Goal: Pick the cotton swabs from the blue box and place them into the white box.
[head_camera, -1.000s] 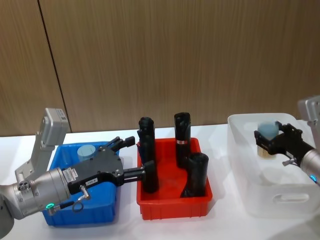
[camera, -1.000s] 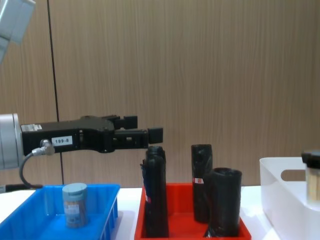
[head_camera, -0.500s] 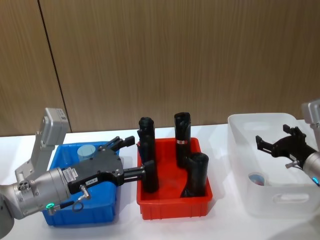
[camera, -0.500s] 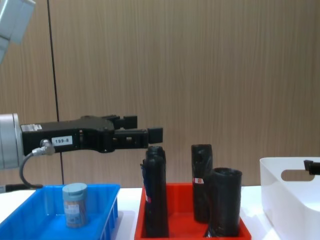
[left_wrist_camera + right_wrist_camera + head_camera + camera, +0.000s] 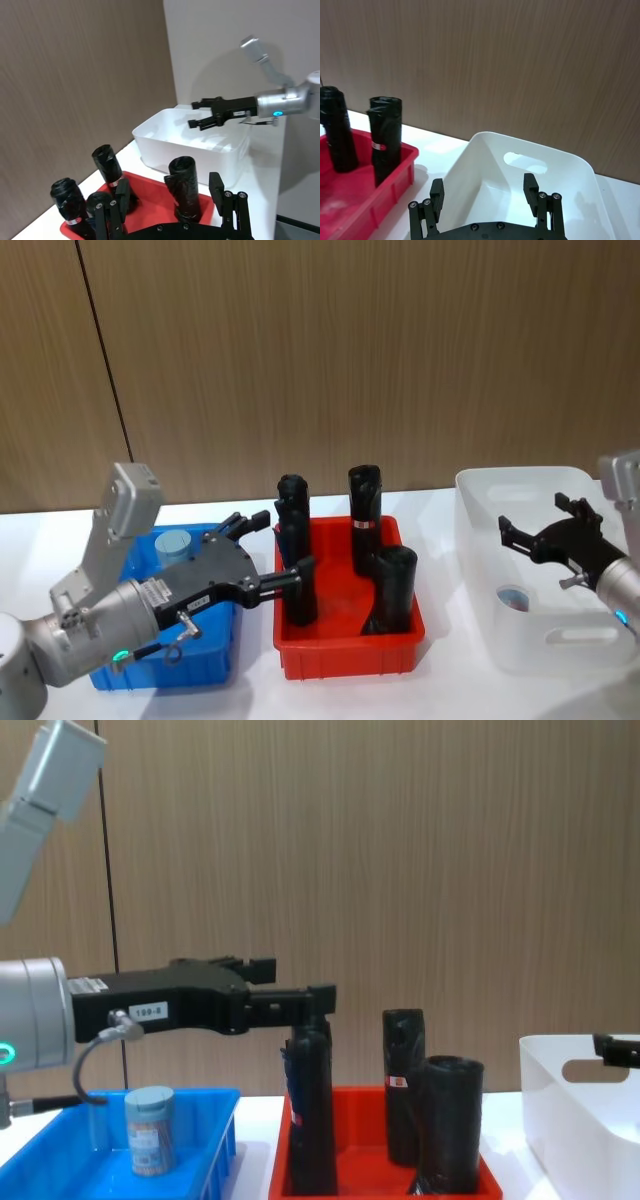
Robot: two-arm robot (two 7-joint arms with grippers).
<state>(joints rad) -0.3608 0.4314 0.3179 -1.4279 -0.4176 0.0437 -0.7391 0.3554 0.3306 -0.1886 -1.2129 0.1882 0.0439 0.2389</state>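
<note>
One cotton swab jar with a grey-blue lid stands at the back of the blue box; the chest view shows this jar upright in the blue box. My left gripper hangs open and empty above the seam between the blue box and the red tray, to the right of that jar. A second cotton swab jar lies on the floor of the white box. My right gripper hovers open and empty over the white box, above that jar.
A red tray between the two boxes holds several upright black rolls, one just under my left fingers. A brown wood-panel wall runs behind the white table.
My right gripper let go of its jar, which now lies in the white box, and has since shifted slightly. My left arm swung right, its gripper now nearer the red tray.
</note>
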